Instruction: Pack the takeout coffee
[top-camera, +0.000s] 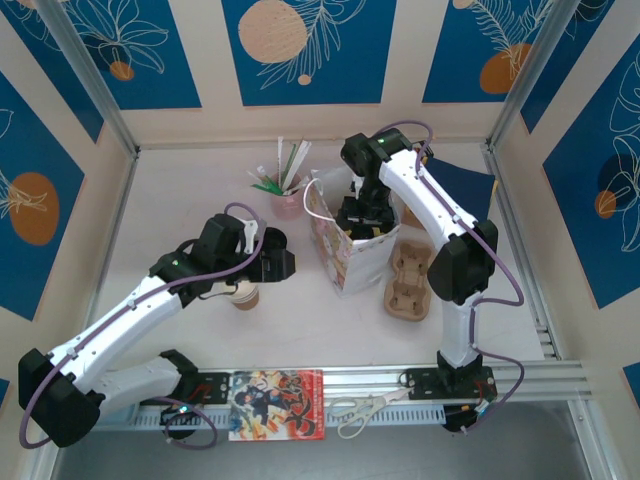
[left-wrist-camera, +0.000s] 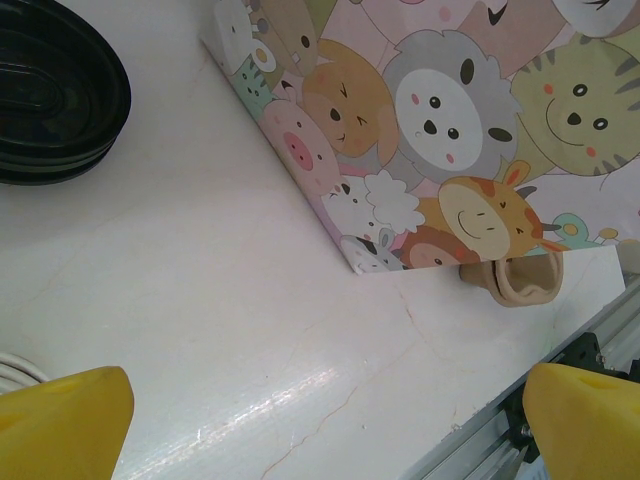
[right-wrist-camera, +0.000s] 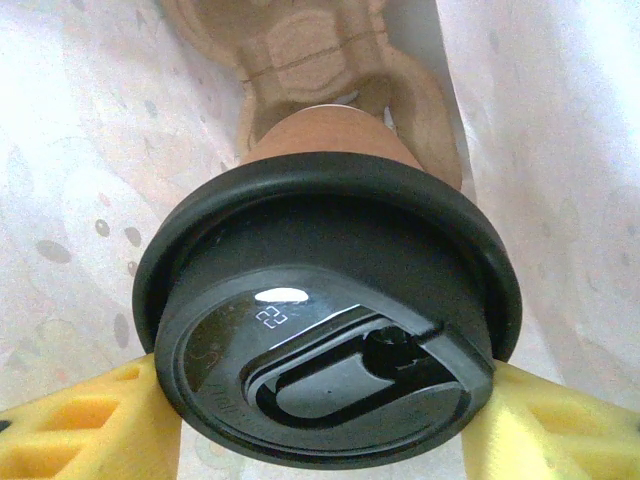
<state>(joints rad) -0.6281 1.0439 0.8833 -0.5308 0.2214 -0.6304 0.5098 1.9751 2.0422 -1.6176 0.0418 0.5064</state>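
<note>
A takeout coffee (right-wrist-camera: 330, 135), a kraft-brown cup under a black lid (right-wrist-camera: 320, 330), hangs inside the animal-print paper bag (top-camera: 345, 250). My right gripper (right-wrist-camera: 325, 405) is shut on it, with a yellow finger on each side of the lid. Below it in the bag lies a cardboard cup carrier (right-wrist-camera: 300, 50). From above, the right gripper (top-camera: 360, 215) reaches down into the bag's mouth. Another kraft-brown paper cup (top-camera: 243, 295) stands on the table under my left arm. My left gripper (top-camera: 275, 262) hovers open over bare table (left-wrist-camera: 320, 430), left of the bag (left-wrist-camera: 450, 130).
A second cardboard carrier (top-camera: 408, 283) lies right of the bag. A pink cup of straws (top-camera: 288, 200) stands behind it. Stacked black lids (left-wrist-camera: 50, 90) sit near the left gripper. Scissors (top-camera: 355, 412) and a comic booklet (top-camera: 277, 403) rest on the front rail.
</note>
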